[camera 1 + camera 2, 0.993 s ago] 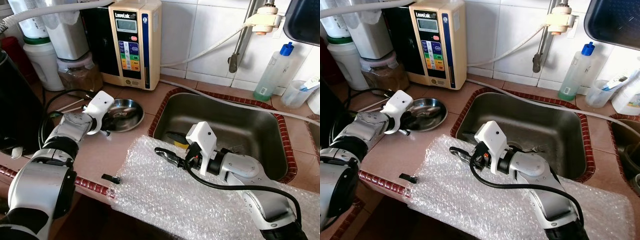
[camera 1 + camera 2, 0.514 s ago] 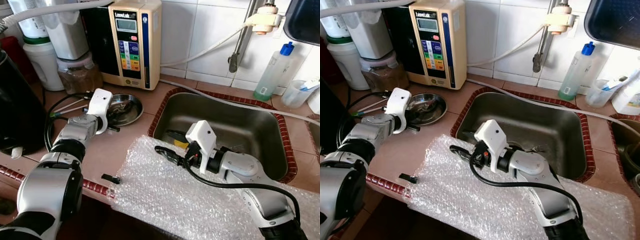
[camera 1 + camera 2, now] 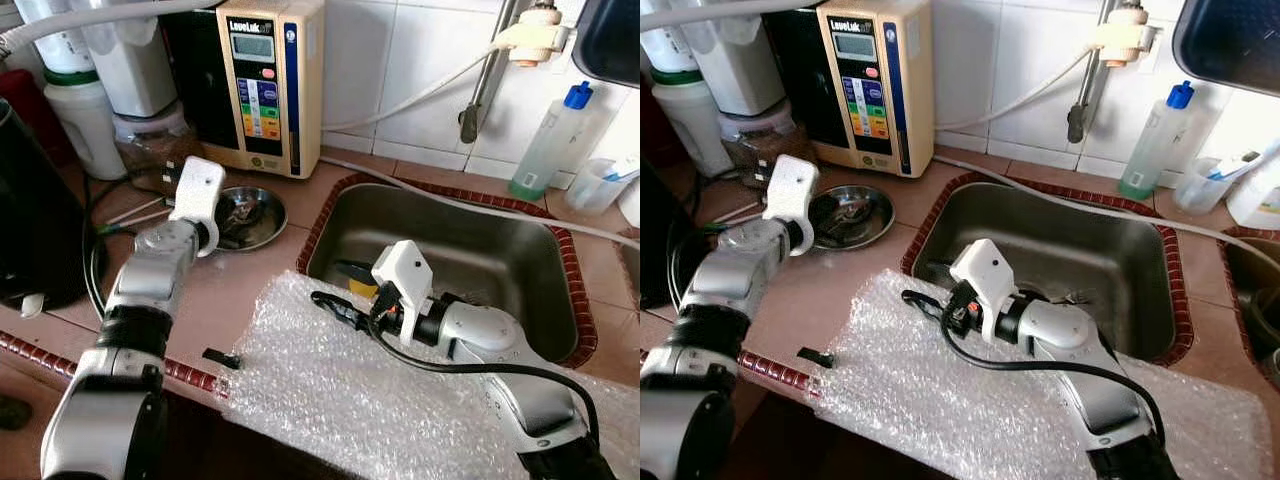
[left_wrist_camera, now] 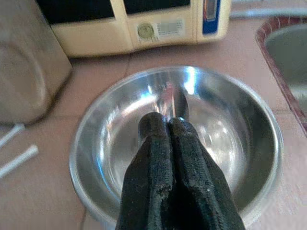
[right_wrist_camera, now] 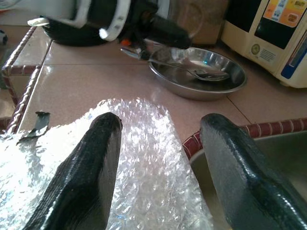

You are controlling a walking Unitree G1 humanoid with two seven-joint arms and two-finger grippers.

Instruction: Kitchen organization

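A shiny steel bowl sits on the tiled counter left of the sink. A metal spoon lies in it, handle over the rim. My left gripper hovers just above the bowl, fingers pressed shut, the spoon's shiny end showing past the tips. A sheet of bubble wrap covers the counter's front edge. My right gripper stands open low over the sheet's far left corner, beside the sink's rim. Its two fingers straddle the wrap with nothing between them.
The steel sink lies behind my right arm. A cream water machine, jars and a dark appliance crowd the back left. A small black scrap lies at the counter's edge. A blue-capped bottle stands back right.
My left arm has risen and twisted, so its gripper now angles in over the bowl. The right arm has barely moved.
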